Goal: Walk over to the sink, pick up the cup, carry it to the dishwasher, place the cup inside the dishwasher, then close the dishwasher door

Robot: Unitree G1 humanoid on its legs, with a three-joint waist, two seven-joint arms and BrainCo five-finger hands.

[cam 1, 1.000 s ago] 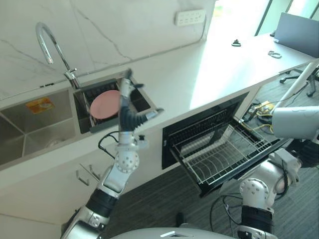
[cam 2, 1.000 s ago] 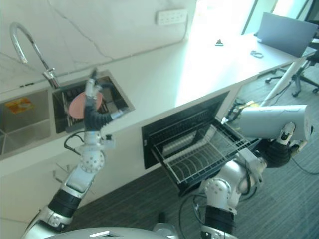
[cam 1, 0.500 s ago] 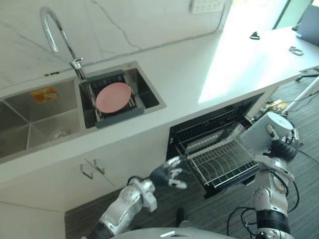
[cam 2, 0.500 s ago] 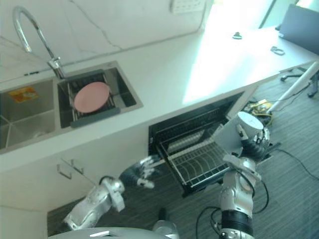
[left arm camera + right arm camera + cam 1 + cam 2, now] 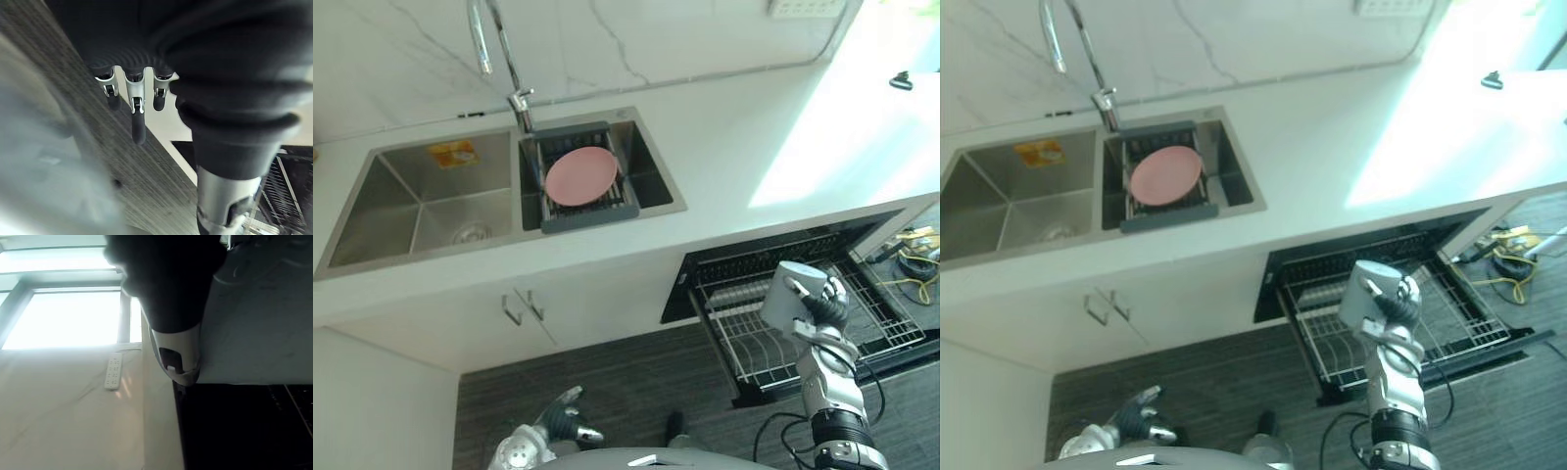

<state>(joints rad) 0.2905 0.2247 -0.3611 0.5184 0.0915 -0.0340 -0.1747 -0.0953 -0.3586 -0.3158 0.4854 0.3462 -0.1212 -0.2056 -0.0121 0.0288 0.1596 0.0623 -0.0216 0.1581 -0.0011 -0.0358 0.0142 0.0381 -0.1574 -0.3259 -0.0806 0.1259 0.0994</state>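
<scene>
The right hand [image 5: 824, 305] has its fingers curled round the side of the cup [image 5: 785, 296]. The cup is a pale grey cylinder, and its long axis stands nearly upright with a slight lean (which end is the mouth is hard to tell). It hangs over the pulled-out wire rack [image 5: 744, 338] of the open dishwasher [image 5: 744, 257]. The left hand [image 5: 564, 421], low at the robot's side, has relaxed, straight fingers [image 5: 138, 128]. In the right basin of the sink [image 5: 382, 191], a pink plate [image 5: 580, 176] lies on a dark drainer [image 5: 587, 217].
</scene>
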